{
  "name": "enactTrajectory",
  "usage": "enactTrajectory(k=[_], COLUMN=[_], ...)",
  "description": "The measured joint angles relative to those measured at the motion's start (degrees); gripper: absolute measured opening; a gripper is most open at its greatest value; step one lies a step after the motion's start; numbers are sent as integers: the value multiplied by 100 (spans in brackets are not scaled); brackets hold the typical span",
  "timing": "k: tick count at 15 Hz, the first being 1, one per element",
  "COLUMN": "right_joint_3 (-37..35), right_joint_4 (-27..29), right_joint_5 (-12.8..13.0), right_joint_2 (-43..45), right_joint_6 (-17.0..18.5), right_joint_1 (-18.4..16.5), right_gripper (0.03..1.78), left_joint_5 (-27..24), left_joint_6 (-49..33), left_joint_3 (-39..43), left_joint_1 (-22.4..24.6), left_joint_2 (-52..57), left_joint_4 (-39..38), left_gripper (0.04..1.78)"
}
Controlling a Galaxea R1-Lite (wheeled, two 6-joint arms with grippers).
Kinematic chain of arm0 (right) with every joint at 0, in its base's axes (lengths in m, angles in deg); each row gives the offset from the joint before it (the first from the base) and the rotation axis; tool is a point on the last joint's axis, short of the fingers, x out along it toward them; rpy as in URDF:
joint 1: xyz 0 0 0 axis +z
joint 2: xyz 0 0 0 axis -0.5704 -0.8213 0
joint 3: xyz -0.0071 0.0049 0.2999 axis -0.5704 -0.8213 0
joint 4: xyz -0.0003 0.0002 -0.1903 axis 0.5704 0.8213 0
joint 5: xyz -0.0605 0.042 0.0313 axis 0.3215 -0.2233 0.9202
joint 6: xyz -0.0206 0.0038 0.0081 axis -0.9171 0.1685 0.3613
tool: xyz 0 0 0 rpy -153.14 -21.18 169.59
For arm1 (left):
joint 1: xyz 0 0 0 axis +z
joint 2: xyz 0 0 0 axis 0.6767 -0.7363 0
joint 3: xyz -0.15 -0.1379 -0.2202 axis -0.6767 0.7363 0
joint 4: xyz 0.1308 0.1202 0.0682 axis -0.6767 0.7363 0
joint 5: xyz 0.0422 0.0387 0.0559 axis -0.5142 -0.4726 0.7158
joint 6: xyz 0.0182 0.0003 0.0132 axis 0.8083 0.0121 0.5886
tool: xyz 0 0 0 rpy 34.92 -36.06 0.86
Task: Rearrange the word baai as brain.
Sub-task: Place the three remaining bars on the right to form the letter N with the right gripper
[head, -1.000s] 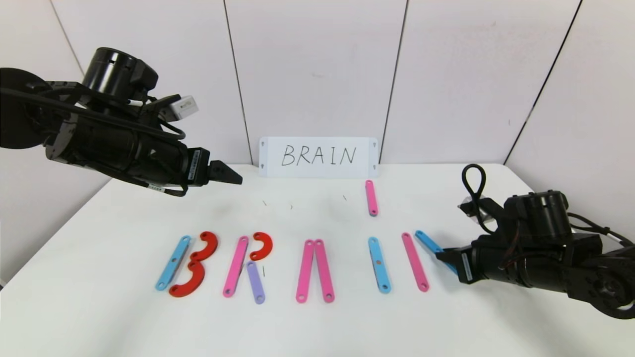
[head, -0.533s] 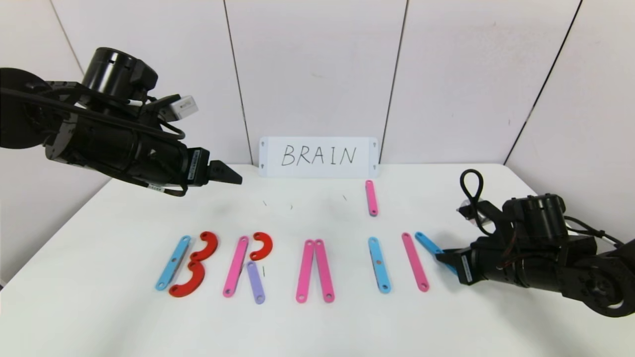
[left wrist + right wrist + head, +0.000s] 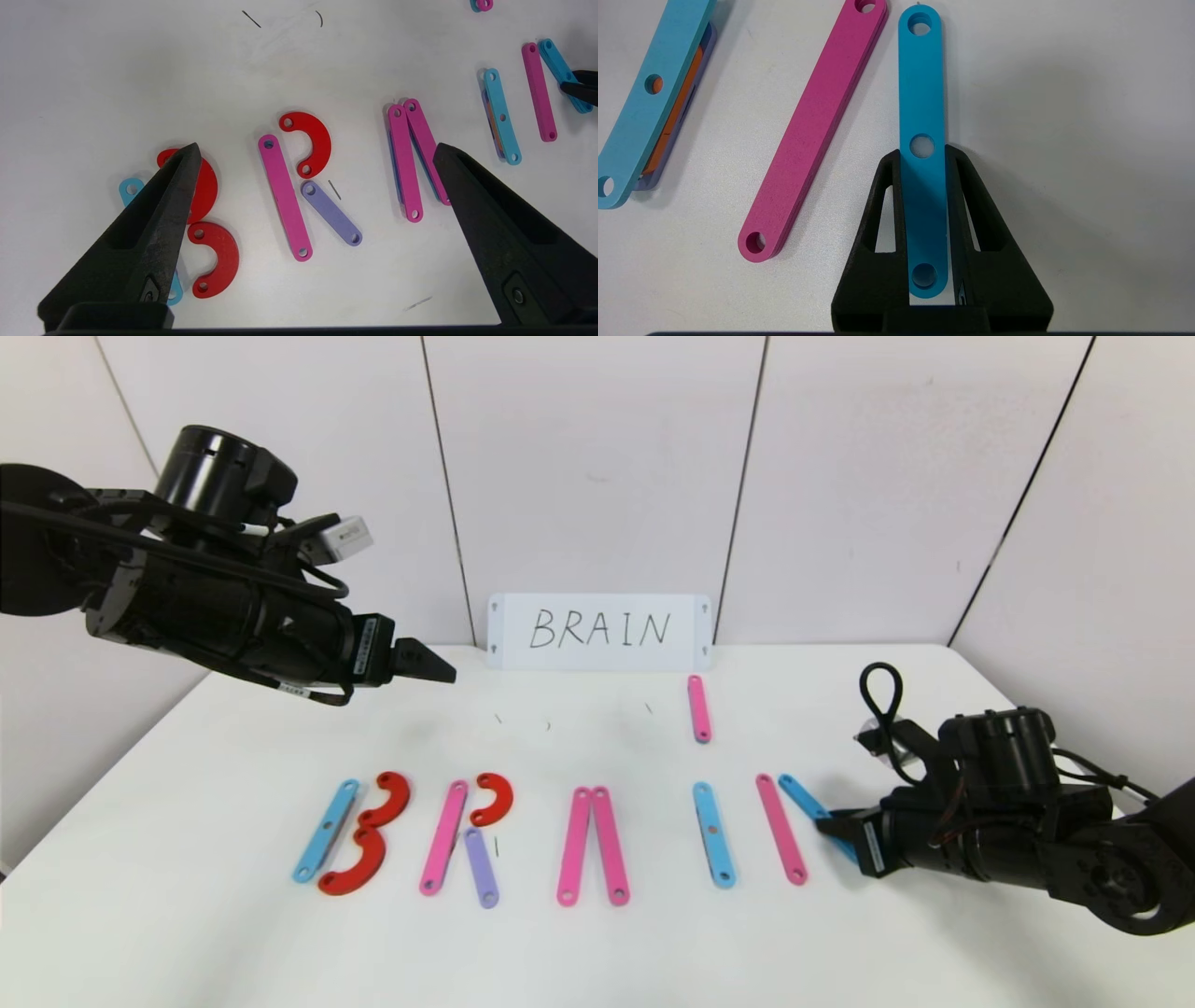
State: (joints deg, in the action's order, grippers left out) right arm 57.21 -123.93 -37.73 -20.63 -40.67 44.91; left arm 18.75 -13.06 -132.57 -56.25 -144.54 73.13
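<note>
My right gripper (image 3: 923, 154) is clamped on the sides of a flat light-blue plastic strip with three holes (image 3: 920, 93), low on the white table (image 3: 597, 952) at the right end of the word (image 3: 560, 831). Just beside it lies a pink holed strip (image 3: 812, 126), then another light-blue strip (image 3: 713, 833). Further left: two pink strips meeting at the top (image 3: 593, 845), a pink strip with a red arc and a purple strip (image 3: 482, 868), a blue strip with two red arcs (image 3: 369, 833). A short pink strip (image 3: 698, 707) lies apart, near the white card reading BRAIN (image 3: 599, 631). My left gripper (image 3: 313, 154) hangs high over the table's left, jaws spread wide, holding nothing.
</note>
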Motion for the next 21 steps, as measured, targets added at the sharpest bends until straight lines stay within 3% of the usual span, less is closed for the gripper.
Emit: enactTrajectory(k=[7,10,13,17,21], right_joint_3=[-1,2,13,24,168], right_joint_4=[2,6,5,6,22], right_joint_5=[-22,-20,-20,-18,-5], right_joint_2=[-13,-16,-16,17,63], right_joint_6=[0,7,5,7,20], right_joint_1=[0,-2,-11,-63,-68], right_gripper=[28,36,66,132,168], left_joint_5=[0,-2,-2,-2,-2], left_joint_6=[0,0,0,0,0], left_joint_3=[0,0,0,0,22], left_joint_1=[0,-2,-2,-5,-28], left_joint_2=[0,0,2,0,0], left_joint_4=[2,2,4,4,0], left_gripper=[174,174,174,174,174])
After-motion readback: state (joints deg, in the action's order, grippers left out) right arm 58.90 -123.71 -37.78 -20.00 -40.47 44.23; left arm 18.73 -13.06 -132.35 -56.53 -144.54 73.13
